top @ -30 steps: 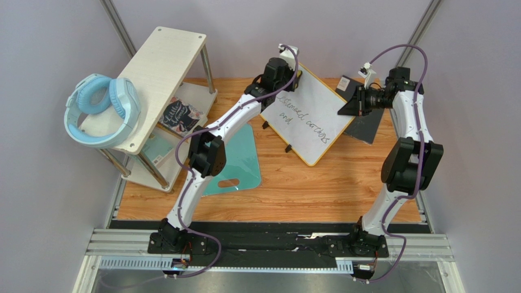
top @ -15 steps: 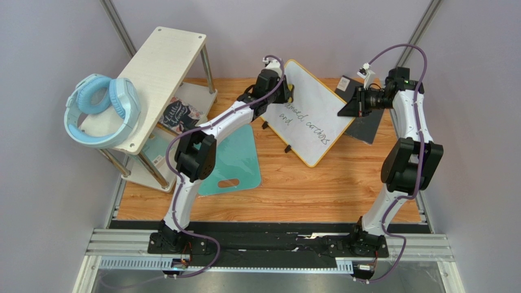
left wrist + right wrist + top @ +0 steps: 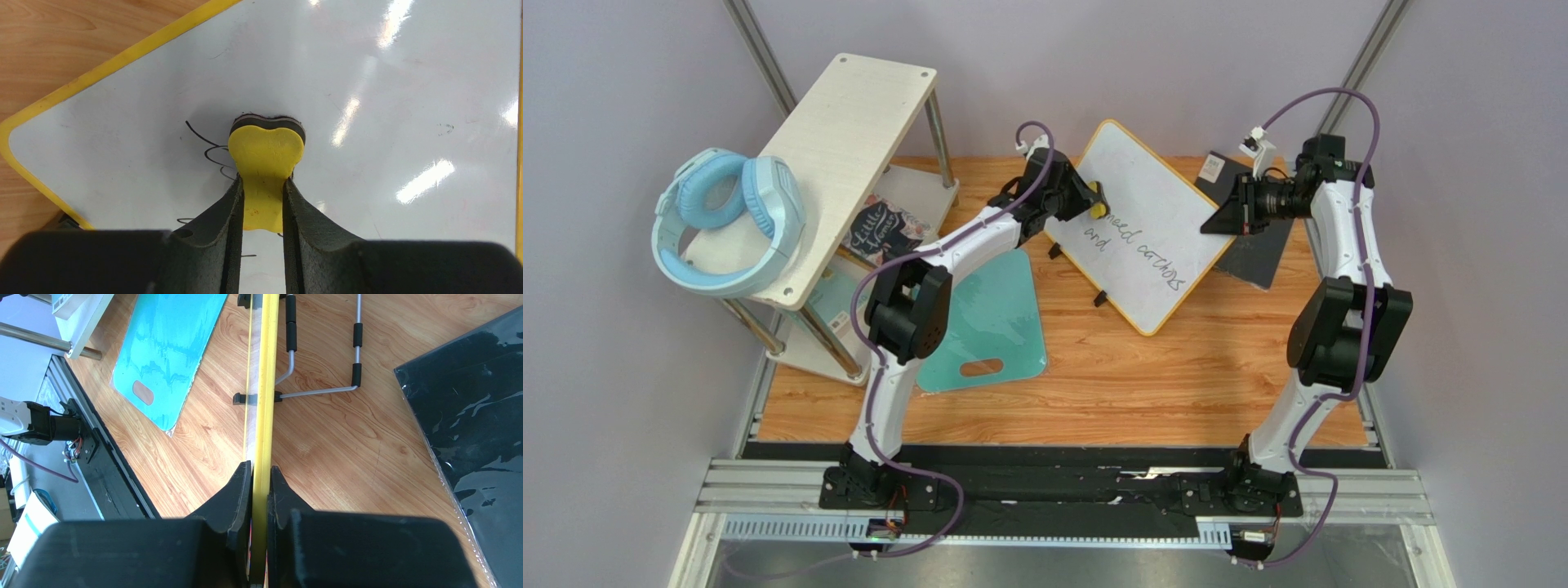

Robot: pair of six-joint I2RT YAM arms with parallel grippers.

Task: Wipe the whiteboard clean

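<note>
Toward desk's far edge, right of centre: whiteboard (image 3: 1161, 184), propped, black handwriting (image 3: 1136, 249) across it. Right gripper (image 3: 259, 478): clamped on the yellow frame, steadying. Left gripper (image 3: 264, 191): pinching yellow eraser (image 3: 266, 144), pad on board. Advised: press evenly, sweep along written lines.

My left arm (image 3: 952, 251) reaches far to upper centre of top view, elbow folded lower left. Left gripper (image 3: 263, 196) pinched tight on yellow eraser (image 3: 266, 147). Right arm (image 3: 1347, 245) upright at right, wrist turned inward. Right gripper (image 3: 260, 478) clamped on whiteboard (image 3: 266, 386) frame edge.
</note>
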